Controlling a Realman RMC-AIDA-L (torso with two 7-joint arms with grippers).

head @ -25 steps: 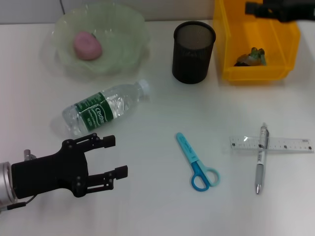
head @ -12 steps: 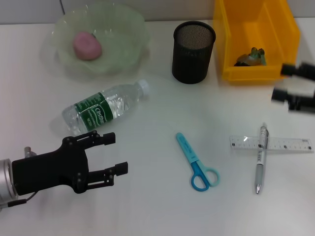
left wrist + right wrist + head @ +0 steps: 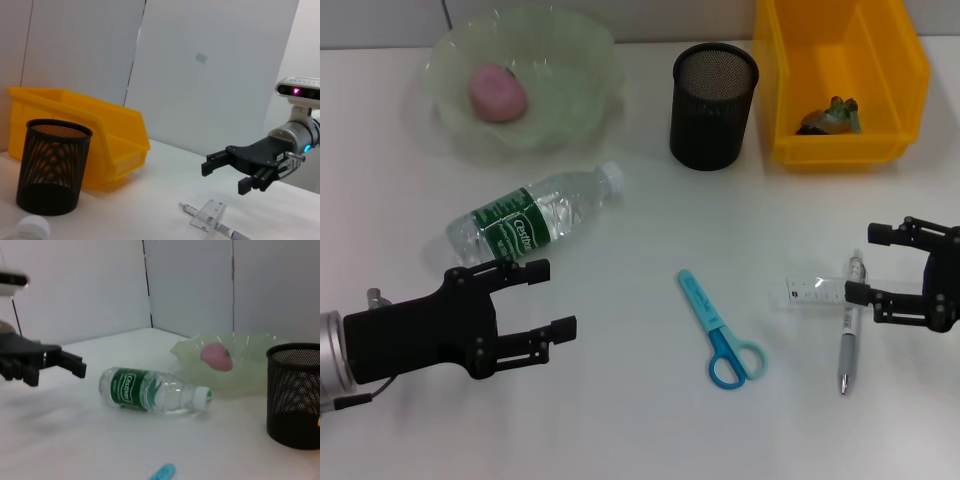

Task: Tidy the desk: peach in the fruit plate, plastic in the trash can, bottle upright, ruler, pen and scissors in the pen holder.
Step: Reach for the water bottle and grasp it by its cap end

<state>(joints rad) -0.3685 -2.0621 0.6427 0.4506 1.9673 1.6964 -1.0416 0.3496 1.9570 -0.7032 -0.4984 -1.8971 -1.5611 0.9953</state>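
The pink peach (image 3: pixel 498 92) lies in the pale green fruit plate (image 3: pixel 575 60). A crumpled piece of plastic (image 3: pixel 830 115) rests inside the yellow trash can (image 3: pixel 840 150). On its side, cap toward the black mesh pen holder (image 3: pixel 713 92), lies the green-labelled bottle (image 3: pixel 535 220). Blue scissors (image 3: pixel 720 325) are flat on the table's middle. The pen (image 3: pixel 847 335) lies across the clear ruler (image 3: pixel 815 292). My right gripper (image 3: pixel 861 263) hovers open just over the ruler and pen. Near the bottle's base, my left gripper (image 3: pixel 558 298) is open and holds nothing.
The white desk runs to a pale wall behind the plate and trash can. The left wrist view shows the pen holder (image 3: pixel 50 172), the trash can (image 3: pixel 100 140) and my right gripper (image 3: pixel 222 162) above the ruler (image 3: pixel 209 216). The right wrist view shows the bottle (image 3: pixel 150 390).
My right gripper has come down from above the trash can, toward me, to just over the ruler and pen. The left gripper has barely shifted.
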